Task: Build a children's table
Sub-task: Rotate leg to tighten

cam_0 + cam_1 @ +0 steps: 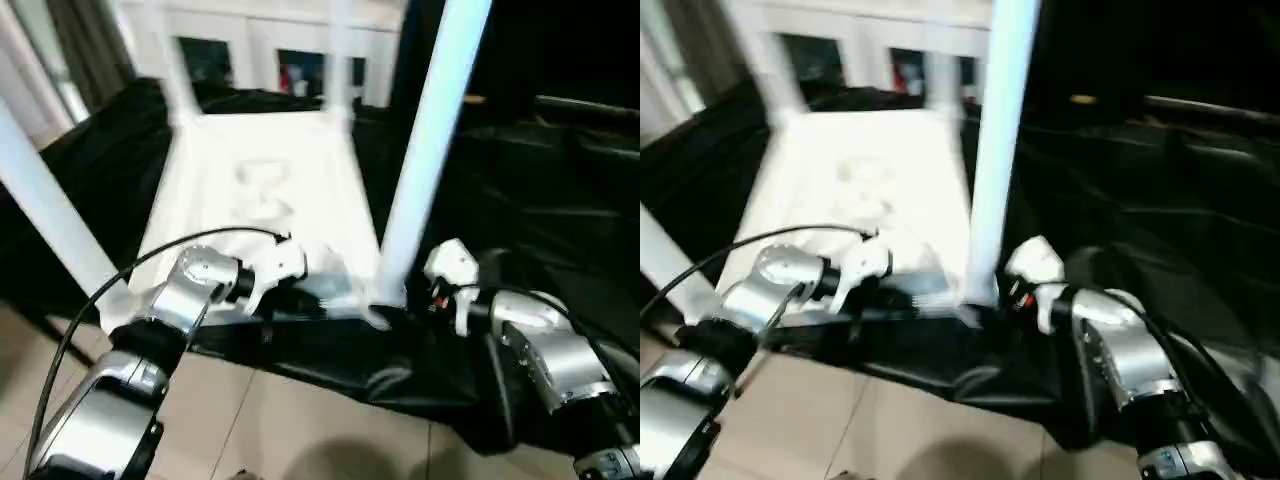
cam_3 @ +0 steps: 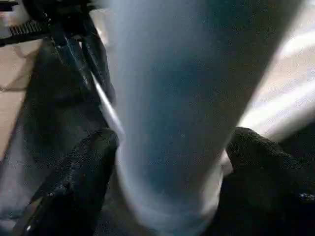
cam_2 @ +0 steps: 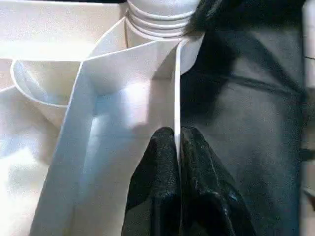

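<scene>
Four legs are seen upright on the inverted tabletop (image 1: 255,190), frame centre. Nearest leg (image 2: 187,113) is straddled by right end effector (image 2: 165,162), fingers apart; left end effector (image 3: 177,162) is clamped on tabletop rim (image 3: 176,98).

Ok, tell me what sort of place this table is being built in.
Probably a room in a home or a staged living space. A white cabinet with glass doors stands behind, the floor is pale tile, and the upturned white plastic table lies on a black cloth.
</scene>
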